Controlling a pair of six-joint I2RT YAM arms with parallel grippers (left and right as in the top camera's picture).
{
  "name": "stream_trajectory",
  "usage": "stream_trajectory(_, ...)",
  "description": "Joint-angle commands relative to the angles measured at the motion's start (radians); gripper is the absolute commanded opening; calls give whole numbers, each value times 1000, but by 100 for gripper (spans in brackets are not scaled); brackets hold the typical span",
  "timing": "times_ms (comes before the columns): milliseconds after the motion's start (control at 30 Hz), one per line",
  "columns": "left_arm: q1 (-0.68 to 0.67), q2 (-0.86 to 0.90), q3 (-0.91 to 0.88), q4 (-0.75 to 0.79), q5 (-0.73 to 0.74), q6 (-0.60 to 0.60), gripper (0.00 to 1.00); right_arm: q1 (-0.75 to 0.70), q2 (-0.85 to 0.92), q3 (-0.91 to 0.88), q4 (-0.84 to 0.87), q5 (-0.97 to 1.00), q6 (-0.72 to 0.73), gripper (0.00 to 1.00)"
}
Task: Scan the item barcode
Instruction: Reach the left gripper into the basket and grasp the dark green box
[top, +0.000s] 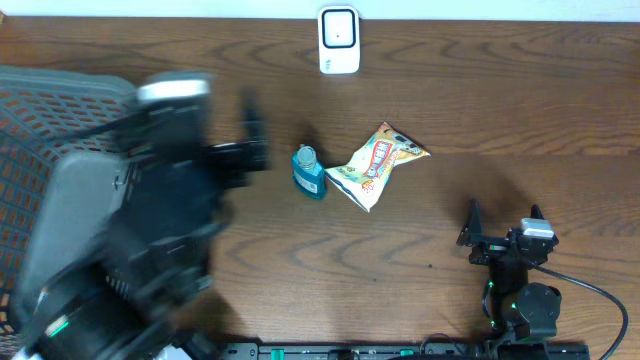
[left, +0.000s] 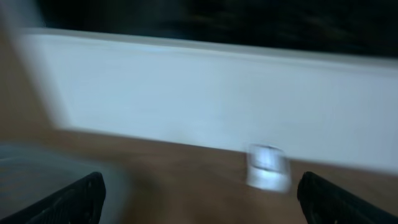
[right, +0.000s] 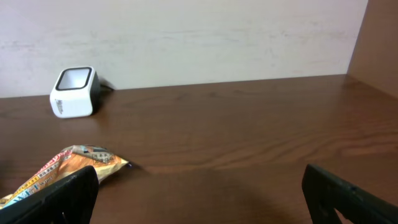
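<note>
Left gripper (left: 199, 186) is spread wide with nothing between its fingers. It shows as a blur at the left of the overhead frame, beside the mesh basket (top: 40, 130). Going rightward, we find the teal bottle (top: 309, 172) near the centre and the white scanner (top: 339, 40) at the top edge, well apart from it. The snack packet (top: 377, 165) sits just beside the bottle. Right gripper (right: 200, 180), at the lower right, is likewise released and empty. We judge that no item is picked up yet, so reaching for one is the step in hand. Next a gripper must close on an item, then turn its barcode toward the scanner.
</note>
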Motion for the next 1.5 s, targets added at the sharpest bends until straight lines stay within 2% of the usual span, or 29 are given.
stream_trajectory(0, 152, -115, 1, -108, -190, -134, 98, 11, -4, -1, -4, -2, -9, 99)
stream_trajectory(167, 367, -203, 1, -280, -190, -336, 98, 11, -4, -1, -4, -2, -9, 99)
stream_trajectory(433, 634, -173, -32, -420, -159, -539, 98, 11, -4, -1, -4, -2, -9, 99)
stream_trajectory(633, 810, -53, -34, -446, 71, -553, 98, 11, -4, -1, -4, -2, -9, 99)
stream_trajectory(767, 975, 75, -34, -483, 310, -556, 98, 11, -4, -1, -4, -2, -9, 99)
stream_trajectory(967, 1173, 251, -34, -535, 547, -547, 98, 11, -4, -1, -4, -2, -9, 99)
stream_trajectory(1067, 1219, 337, -35, -545, 658, -467, 98, 11, -4, -1, -4, -2, -9, 99)
stream_trajectory(1233, 1236, 490, -64, -537, 710, -423, 98, 11, -4, -1, -4, -2, -9, 99)
stream_trajectory(1467, 1236, 528, -248, -411, 710, -431, 98, 11, -4, -1, -4, -2, -9, 99)
